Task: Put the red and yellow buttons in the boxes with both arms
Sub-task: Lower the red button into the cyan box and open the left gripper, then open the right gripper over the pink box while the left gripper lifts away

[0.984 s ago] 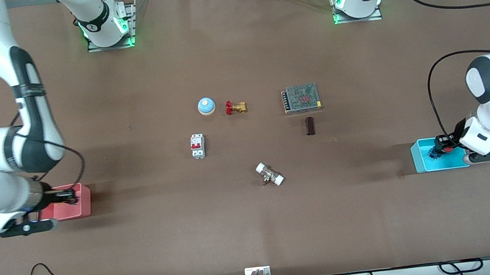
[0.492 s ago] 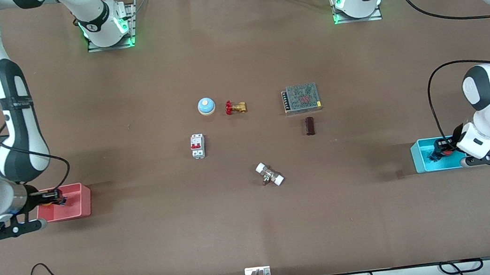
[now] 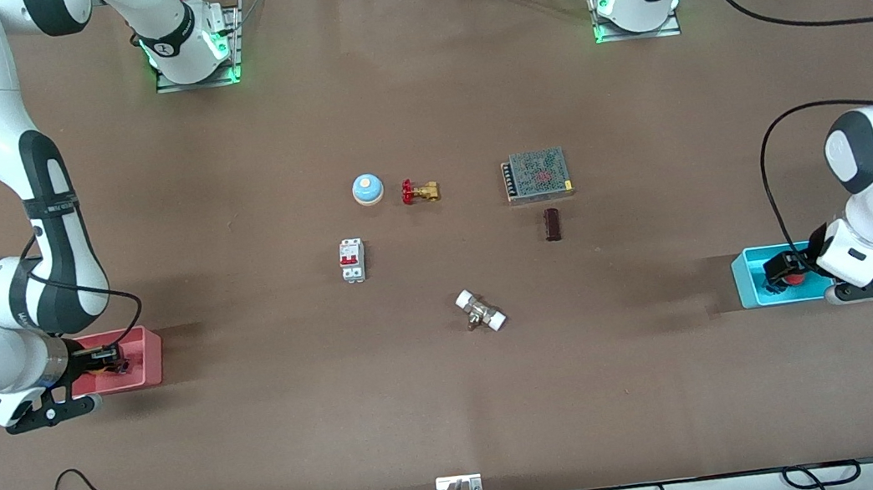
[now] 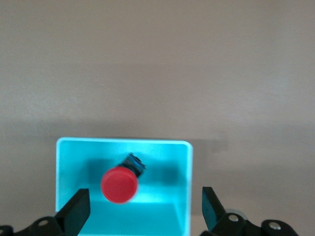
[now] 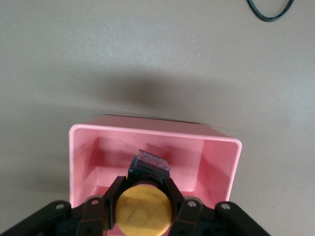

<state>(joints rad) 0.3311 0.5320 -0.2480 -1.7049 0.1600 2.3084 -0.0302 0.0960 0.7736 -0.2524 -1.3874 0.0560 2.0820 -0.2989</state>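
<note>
Red button (image 4: 118, 184) now dropped in cyan box (image 4: 69, 157), left gripper (image 4: 142, 211) jaws apart; right gripper (image 5: 143, 206) over pink box (image 5: 216, 147), clamped on yellow button (image 5: 144, 210).

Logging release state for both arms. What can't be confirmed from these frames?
- Yellow button: the right wrist view cannot show whether it rests on the pink box floor; the right gripper is still shut on it.
- Red button: lies in the cyan box, released by the open left gripper; in the front view the arm mostly hides it.
</note>
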